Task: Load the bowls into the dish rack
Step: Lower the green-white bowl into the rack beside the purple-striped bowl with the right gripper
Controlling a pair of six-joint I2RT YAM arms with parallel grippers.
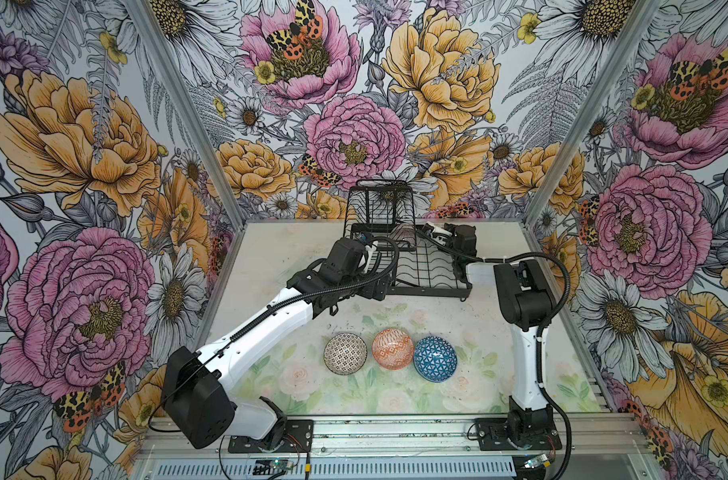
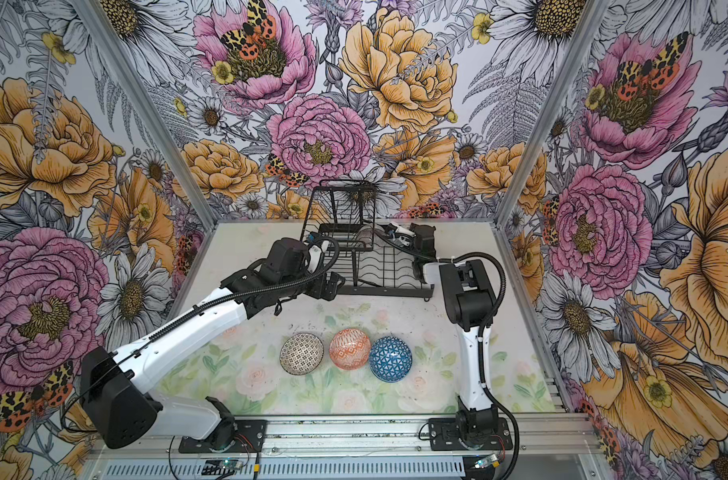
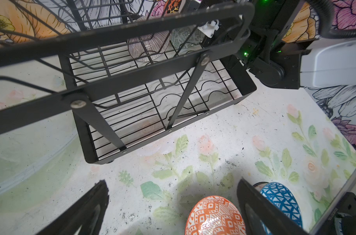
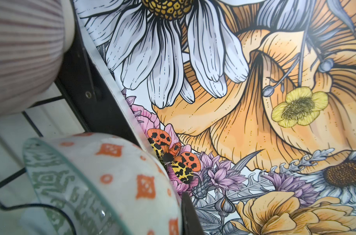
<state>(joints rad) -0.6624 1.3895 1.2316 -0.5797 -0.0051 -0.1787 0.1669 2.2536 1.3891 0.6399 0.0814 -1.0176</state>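
Worktop [image 1: 270, 257] carries the rack [image 1: 433, 266] at its far middle. Left hand [image 3: 173, 207] hangs by the rack's near left corner, jaws spread wide, holding nothing. Right hand [image 1: 430, 232] reaches into the rack's far end, clamped on the grey-green bowl [image 4: 75, 183], beside the pink-lined bowl [image 3: 148, 43] already inside. Dotted bowl [image 1: 345, 354], orange bowl [image 1: 393, 348] and blue bowl [image 1: 435, 359] sit in a row near the front.

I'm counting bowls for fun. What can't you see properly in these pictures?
Pink-lined bowl: left wrist view, dish rack bars cross it.
Grey-green bowl: right wrist view, blurred, cut by the edge.
Blue bowl: left wrist view, partly behind a left finger.
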